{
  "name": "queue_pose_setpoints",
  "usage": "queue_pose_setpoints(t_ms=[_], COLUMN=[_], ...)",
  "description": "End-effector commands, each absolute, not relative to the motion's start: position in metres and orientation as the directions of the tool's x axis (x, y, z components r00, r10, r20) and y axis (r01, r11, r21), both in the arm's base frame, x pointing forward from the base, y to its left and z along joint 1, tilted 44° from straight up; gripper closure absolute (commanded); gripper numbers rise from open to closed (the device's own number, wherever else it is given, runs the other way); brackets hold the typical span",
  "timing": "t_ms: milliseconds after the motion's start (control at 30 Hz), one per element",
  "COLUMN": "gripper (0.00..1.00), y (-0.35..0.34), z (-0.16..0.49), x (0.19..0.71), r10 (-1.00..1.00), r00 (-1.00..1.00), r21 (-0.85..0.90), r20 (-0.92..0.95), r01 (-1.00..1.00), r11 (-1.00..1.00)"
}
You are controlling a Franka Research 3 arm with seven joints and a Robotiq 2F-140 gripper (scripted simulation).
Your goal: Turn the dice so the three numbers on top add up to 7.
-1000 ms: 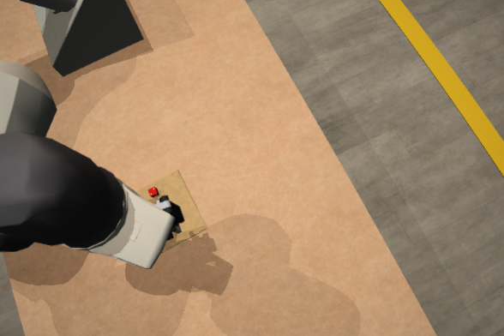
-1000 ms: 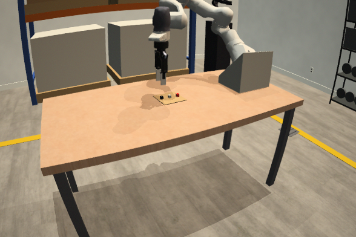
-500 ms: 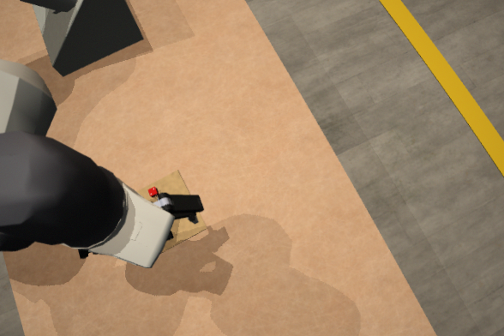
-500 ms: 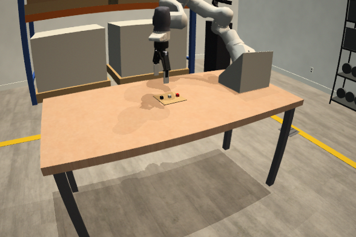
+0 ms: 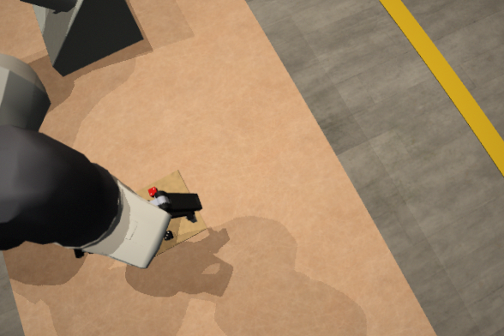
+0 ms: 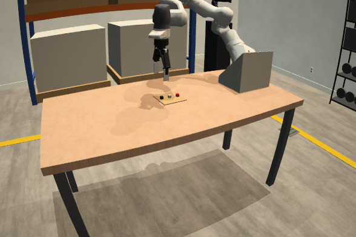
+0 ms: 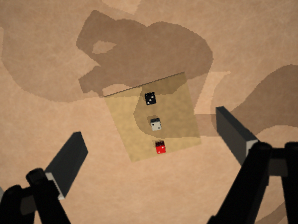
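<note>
The tan mat [image 5: 171, 180] [image 6: 175, 101] [image 7: 122, 115] lies flat on the table and bears three dice in a spaced row. The black die [image 5: 168, 235] [image 6: 161, 97] [image 7: 150, 98] shows white pips, near one edge of the mat. The white die [image 6: 169, 96] [image 7: 156, 124] sits in the middle; I cannot make it out in the top view. The red die [image 5: 153, 191] [image 6: 177, 95] [image 7: 160, 147] sits near the opposite edge. All three seem flat; their top numbers are too small to read surely. My gripper [image 6: 161, 75] [image 7: 148, 131] is wide open and empty, well above the mat.
The table [image 5: 240, 129] [image 6: 100, 121] extends around the mat. A grey wedge-shaped block [image 5: 100, 26] [image 6: 255, 71] stands by the arm's base, away from the dice. Arm shadows fall across part of the mat and table.
</note>
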State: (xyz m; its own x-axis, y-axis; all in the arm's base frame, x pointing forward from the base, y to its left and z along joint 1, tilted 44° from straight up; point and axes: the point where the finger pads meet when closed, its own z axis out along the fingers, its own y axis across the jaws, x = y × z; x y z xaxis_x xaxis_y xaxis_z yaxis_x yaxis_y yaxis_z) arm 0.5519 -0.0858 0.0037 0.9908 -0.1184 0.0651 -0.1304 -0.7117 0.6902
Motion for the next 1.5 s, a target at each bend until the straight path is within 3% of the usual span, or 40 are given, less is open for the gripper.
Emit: queue_pose_setpoints(t_ms=[0,1467], gripper=[0.0,0.0], y=[-0.075,-0.046], z=[0.015,0.045], x=[0.551,0.553], r10=[-0.113,-0.113], r00=[0.992,0.992], r21=[0.693,0.693], r20=[0.056,0.056], r01=[-0.12,-0.12], r11=[-0.711,-0.711])
